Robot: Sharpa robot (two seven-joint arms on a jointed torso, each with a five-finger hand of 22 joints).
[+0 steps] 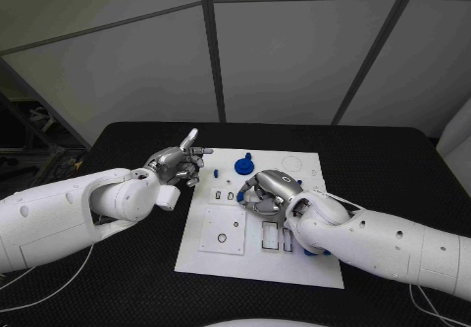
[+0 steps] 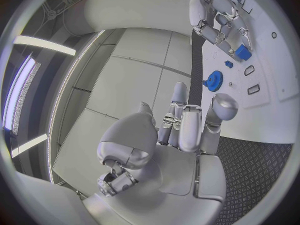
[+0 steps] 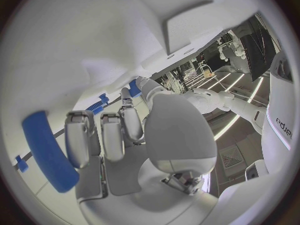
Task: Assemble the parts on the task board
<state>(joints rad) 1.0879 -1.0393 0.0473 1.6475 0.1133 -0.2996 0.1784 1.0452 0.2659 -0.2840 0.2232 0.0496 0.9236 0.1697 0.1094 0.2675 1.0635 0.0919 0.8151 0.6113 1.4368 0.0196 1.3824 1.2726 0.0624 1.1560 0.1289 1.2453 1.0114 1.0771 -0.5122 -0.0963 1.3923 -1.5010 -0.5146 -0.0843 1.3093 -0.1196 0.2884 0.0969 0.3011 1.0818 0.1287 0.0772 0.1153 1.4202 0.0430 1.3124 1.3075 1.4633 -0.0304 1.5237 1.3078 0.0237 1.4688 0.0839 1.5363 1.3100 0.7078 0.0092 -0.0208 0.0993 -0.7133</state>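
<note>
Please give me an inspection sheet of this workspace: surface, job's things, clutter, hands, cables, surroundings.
Surface: black table with a white task board in its middle.
Job's things: blue gear standing on the board's far part; small blue peg near it; a blue bar lying beside the right hand.
Clutter: nothing seen.
Hands: left hand raised at the board's left edge, holding nothing; right hand curled low over the board, its hold cannot be told.
Cables: thin white cables under both arms.
Surroundings: grey wall panels.

Task board [image 1: 257, 262] mid-table, gear part [image 1: 244, 164] on its far side, table [image 1: 118, 286] beneath
</note>
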